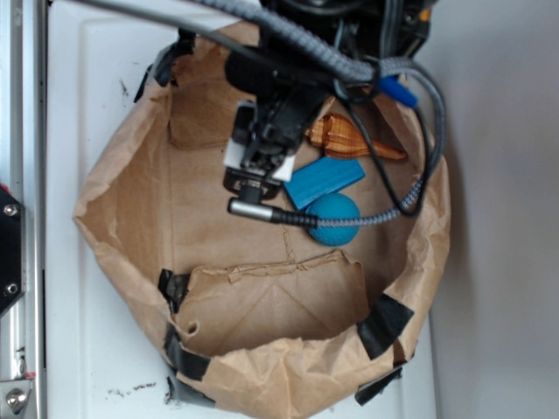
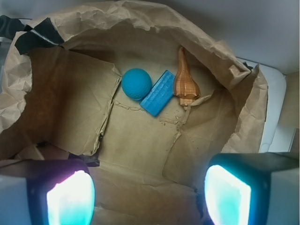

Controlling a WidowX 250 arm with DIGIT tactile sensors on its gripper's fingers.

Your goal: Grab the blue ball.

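Because the blue ball (image 2: 137,84) lies touching the blue block (image 2: 158,93) inside the paper bag (image 2: 56,108), the wide-open, empty gripper (image 2: 149,190) risks pinching the block too.

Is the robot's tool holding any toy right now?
No. The tool is open and empty; the blue ball sits untouched in the paper bag.

The ball (image 1: 334,218) (image 2: 136,84) is a small teal-blue sphere with a matte, finely dimpled surface. It rests on the brown paper floor, whole and unheld, touching one long side of the blue block (image 1: 323,182) (image 2: 158,93). In the exterior view a braided cable crosses over its middle.
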